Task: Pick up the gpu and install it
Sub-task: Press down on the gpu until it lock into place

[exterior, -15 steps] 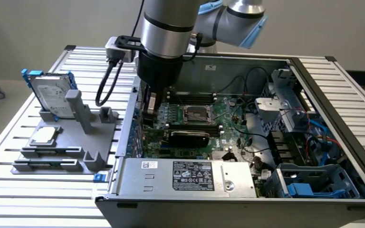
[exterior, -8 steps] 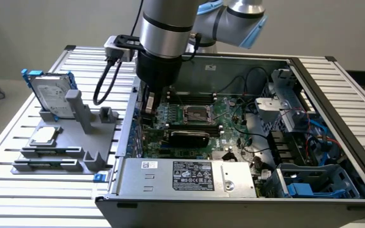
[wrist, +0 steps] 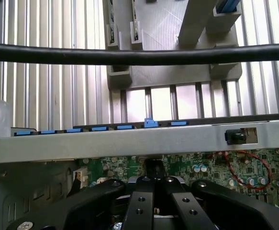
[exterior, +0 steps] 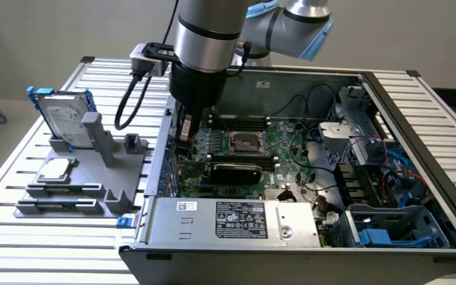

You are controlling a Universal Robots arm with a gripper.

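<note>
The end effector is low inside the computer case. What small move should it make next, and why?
Probably a slow, short descent straight down. The end effector is shut on nothing. It hangs just above the motherboard, beside the case wall with the blue clips, so sideways motion looks risky.

Exterior view high, looking down on the open computer case [exterior: 307, 178], wrist view close – both share its green board [wrist: 216, 167].
</note>
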